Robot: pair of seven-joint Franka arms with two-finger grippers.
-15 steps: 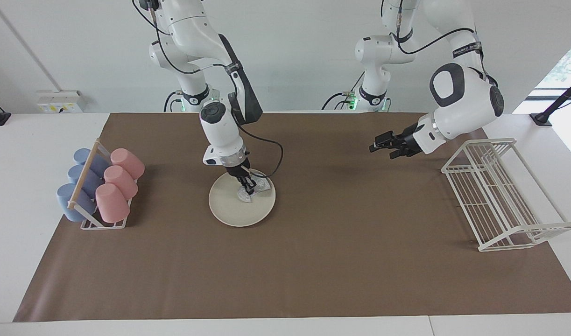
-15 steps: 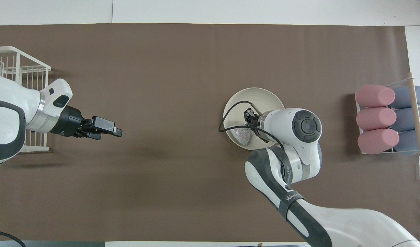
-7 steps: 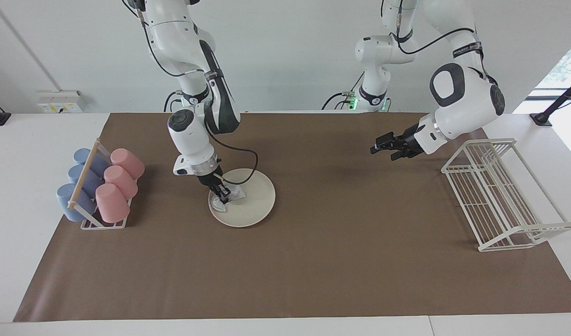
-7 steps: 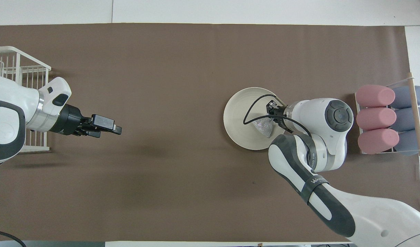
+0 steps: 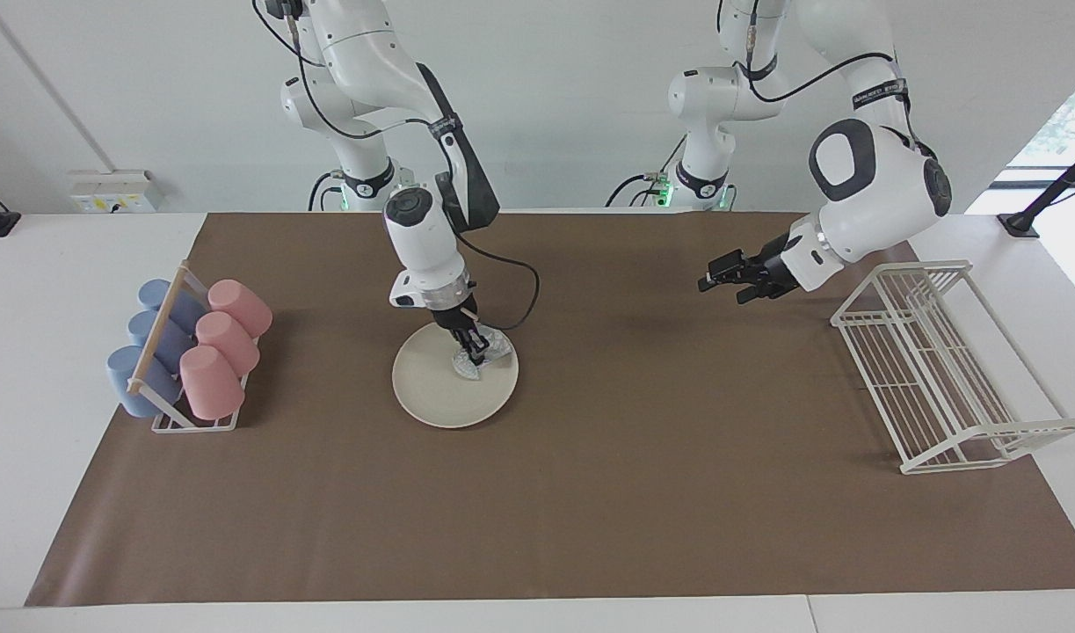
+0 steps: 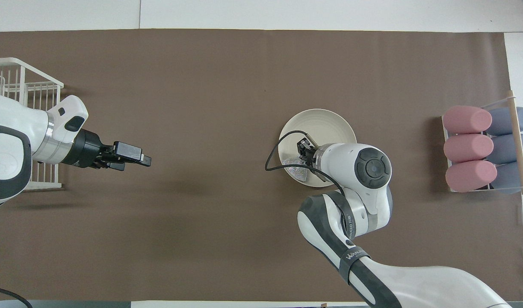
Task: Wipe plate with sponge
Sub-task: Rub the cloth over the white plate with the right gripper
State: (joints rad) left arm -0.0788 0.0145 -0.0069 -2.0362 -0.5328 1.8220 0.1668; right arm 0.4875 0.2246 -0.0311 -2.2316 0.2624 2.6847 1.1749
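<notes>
Right gripper [image 5: 472,345] pinches the sponge [image 5: 483,355] on the plate [image 5: 440,391]
Its fingertips are clamped together on the silvery pad, pressing it onto the plate's edge nearer the robots; the plate lies on the brown mat [image 5: 590,492], near the cup rack [image 5: 190,352]. Left gripper [image 5: 720,274] waits, fingers spread and empty, over the mat beside the wire rack [image 5: 941,369]

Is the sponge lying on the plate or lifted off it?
On it: the right claw is shut on the sponge, pressing it against the plate.
</notes>
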